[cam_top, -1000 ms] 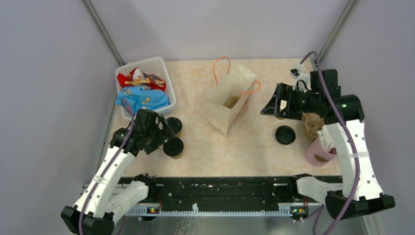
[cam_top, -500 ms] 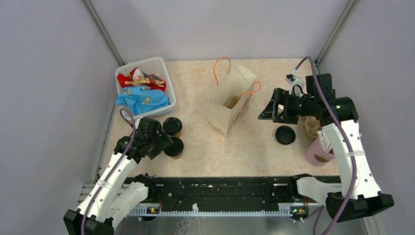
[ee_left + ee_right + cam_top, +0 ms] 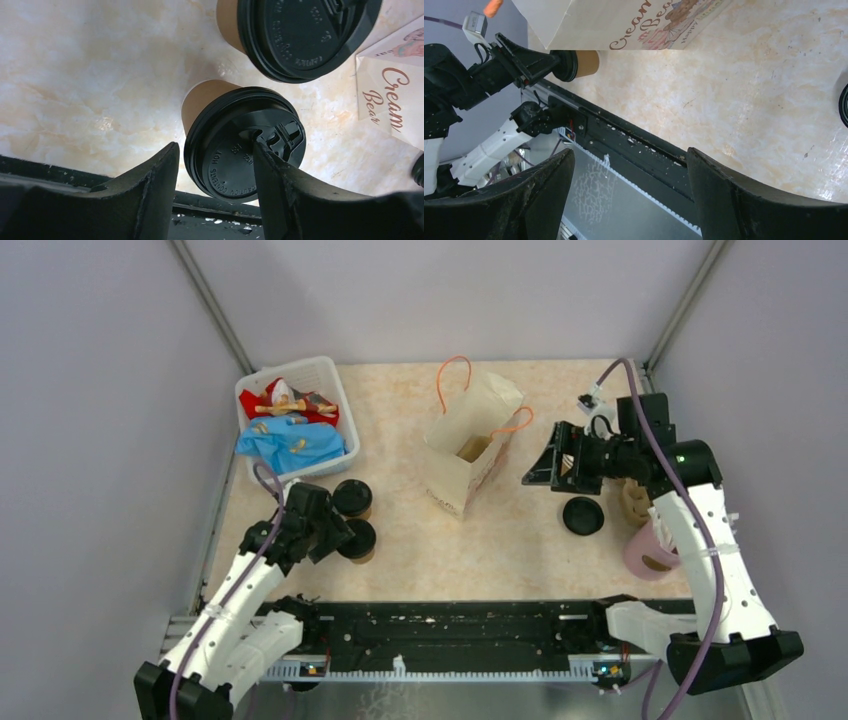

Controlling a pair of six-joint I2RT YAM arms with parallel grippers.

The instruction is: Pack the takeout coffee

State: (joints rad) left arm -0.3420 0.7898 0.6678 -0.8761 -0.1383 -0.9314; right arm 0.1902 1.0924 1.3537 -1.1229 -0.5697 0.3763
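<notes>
Two brown paper cups with black lids stand at the table's near left: the nearer cup and the farther cup. My left gripper is at the nearer cup, jaws partly apart. Its right finger lies across the lid, while a gap separates the left finger from the lid's rim. My right gripper hangs open and empty just right of the paper bag. A loose black lid lies below it.
A white basket of red and blue wrappers sits at the back left. A pink cup of white sticks and a brown pulp tray stand by the right arm. The black rail runs along the near edge.
My left gripper's jaws have narrowed around the nearer cup, and the arm has drawn slightly toward the near edge. My right gripper has drifted a little left, toward the bag.
</notes>
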